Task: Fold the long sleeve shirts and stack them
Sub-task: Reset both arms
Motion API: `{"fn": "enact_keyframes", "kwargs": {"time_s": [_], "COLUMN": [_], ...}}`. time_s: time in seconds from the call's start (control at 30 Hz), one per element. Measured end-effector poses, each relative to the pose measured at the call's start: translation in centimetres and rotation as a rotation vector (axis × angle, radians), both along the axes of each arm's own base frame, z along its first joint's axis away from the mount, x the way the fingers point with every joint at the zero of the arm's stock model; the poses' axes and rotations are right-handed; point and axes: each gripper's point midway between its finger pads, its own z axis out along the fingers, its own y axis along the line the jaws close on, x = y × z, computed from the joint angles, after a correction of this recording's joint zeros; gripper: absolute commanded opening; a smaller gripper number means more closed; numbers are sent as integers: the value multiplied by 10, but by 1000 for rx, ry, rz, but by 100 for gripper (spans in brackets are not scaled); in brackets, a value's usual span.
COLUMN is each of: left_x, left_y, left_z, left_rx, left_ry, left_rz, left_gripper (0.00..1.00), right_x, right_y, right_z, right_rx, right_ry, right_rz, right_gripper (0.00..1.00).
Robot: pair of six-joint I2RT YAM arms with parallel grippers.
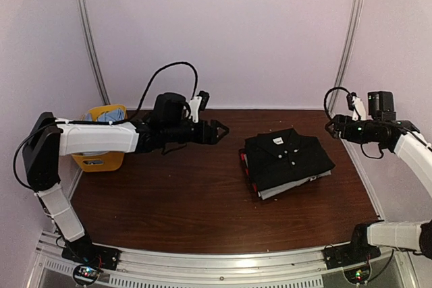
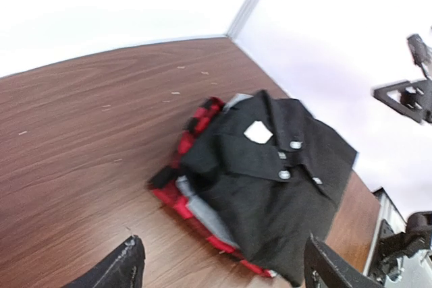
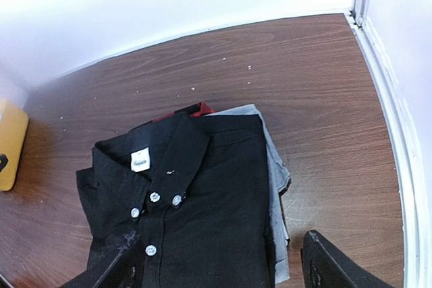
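At the left edge of the tabletop [image 1: 175,200] stands the yellow basket [image 1: 101,161], with something pale blue [image 1: 108,115] in it that I cannot identify. Next to it, the left gripper [image 1: 217,129] hovers above the wood left of the middle, near the far edge. Its jaws are spread wide and hold nothing, and they are well apart from the clothes.

The pile lies in the right half of the tabletop. The black shirt [image 1: 287,153] is on top, folded, collar toward the far edge and white neck label [image 3: 140,160] showing. Under it the grey shirt [image 3: 273,166] shows along the right side and the near side. At the bottom is a red checked cloth [image 2: 196,123], visible at the left side and behind the collar.

At the right edge, the right gripper [image 1: 333,128] hangs high, also well apart from the pile. Its jaws are wide open and empty too.

I judge that the stacking is nearly finished and the present step is to leave the pile in order. To do this well, both arms should lift upward before moving sideways, so that no finger catches the collar or pulls the top layer. If the grey edge needs correction, a light push from the right is probably better than a new grasp
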Motion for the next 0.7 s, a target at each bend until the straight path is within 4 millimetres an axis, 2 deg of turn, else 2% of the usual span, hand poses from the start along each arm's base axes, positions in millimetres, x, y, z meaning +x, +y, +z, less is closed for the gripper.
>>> {"fn": "enact_keyframes", "kwargs": {"time_s": [0.13,0.23,0.3,0.47,0.53,0.6,0.7], "left_x": [6,6,5,2,-3,-10,-20], "left_y": [44,81,109,201,228,245,258], "left_z": [3,16,28,62,74,87,97], "left_rx": [91,164,198,238,240,237,253], "left_ry": [-40,-87,-121,-199,-220,-244,-267], "left_rz": [124,232,304,540,615,661,684], "left_gripper": [97,98,98,98,98,98,98], "right_x": [-17,-19,-20,-16,-15,-13,-10], "right_y": [14,14,11,5,5,5,5], "right_z": [8,21,27,35,37,41,46], "right_rx": [39,49,47,31,33,35,33], "right_ry": [-39,-85,-108,-140,-149,-167,-191], "right_rz": [37,29,11,-19,-22,-21,-19], "right_gripper": [89,98,100,100,100,100,100]}}
